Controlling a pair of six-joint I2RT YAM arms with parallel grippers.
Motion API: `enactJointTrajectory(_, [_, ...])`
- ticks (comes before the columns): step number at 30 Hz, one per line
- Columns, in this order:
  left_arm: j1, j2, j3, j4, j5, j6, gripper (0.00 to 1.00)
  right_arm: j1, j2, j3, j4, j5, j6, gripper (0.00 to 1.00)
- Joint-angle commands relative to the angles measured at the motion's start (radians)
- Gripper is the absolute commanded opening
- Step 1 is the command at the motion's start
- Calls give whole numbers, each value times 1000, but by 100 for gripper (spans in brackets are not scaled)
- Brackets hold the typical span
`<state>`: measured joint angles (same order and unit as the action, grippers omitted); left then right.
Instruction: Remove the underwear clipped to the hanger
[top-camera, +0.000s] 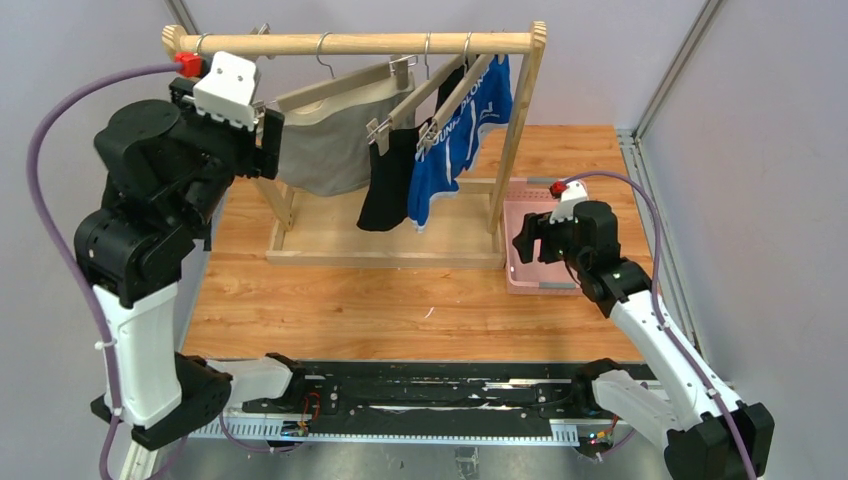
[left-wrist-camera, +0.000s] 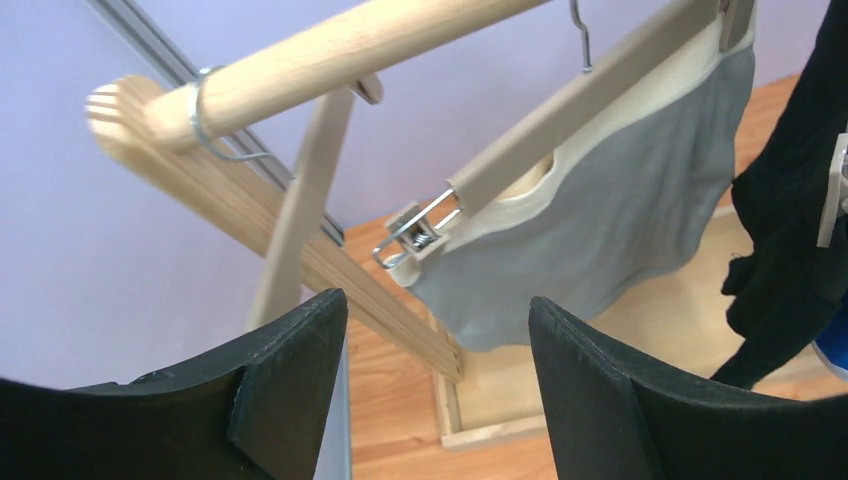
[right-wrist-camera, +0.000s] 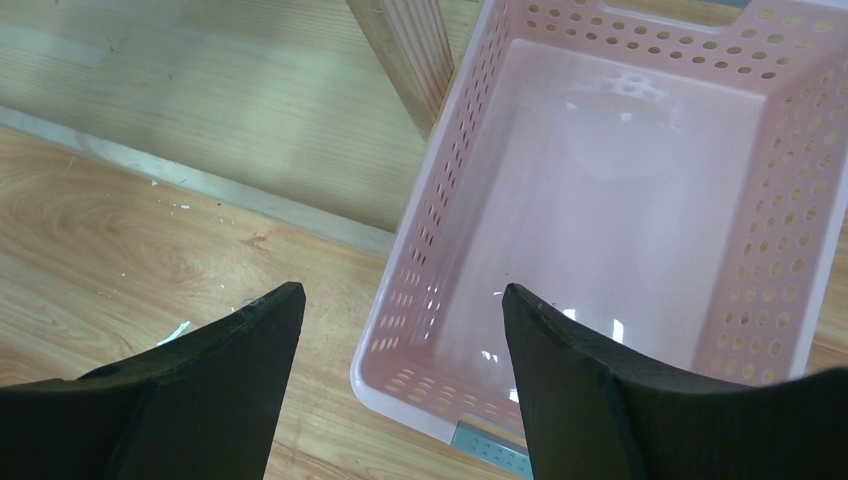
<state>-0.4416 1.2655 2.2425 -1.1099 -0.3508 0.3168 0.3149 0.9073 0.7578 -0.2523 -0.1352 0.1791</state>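
Underwear (top-camera: 330, 150) clipped on the rack (top-camera: 350, 43); both hands wide, holding nothing

Grey briefs (left-wrist-camera: 620, 200), black briefs (top-camera: 385, 185) and blue briefs (top-camera: 450, 150) hang from wooden hangers (top-camera: 330, 90) above the desk (top-camera: 380, 310); the left hand (left-wrist-camera: 438, 310) hovers, jaws apart, just before the metal clip (left-wrist-camera: 412, 240) at the grey waistband; the right hand (right-wrist-camera: 403, 295) gapes over the pink basket (right-wrist-camera: 440, 200) beside the rack's foot.
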Motion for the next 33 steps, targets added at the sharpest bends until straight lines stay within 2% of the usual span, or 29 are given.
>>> enactJointTrajectory(1, [4,-27,-60,132,-55,69,77,31,15,8,21,-17,-13,75])
enactJointTrajectory(6, [4,19,-41,161,-54,111,77,51,16,10,17,-8,-20,75])
enactJointTrajectory(15, [44,202,176,36,20,64,77,65,-14,-1,7,5,-18,75])
enactJointTrajectory(23, [53,221,159,36,61,36,76,67,-33,-11,-1,19,-23,74])
enactJointTrajectory(33, [53,218,115,39,91,13,70,69,-16,-11,5,19,-15,75])
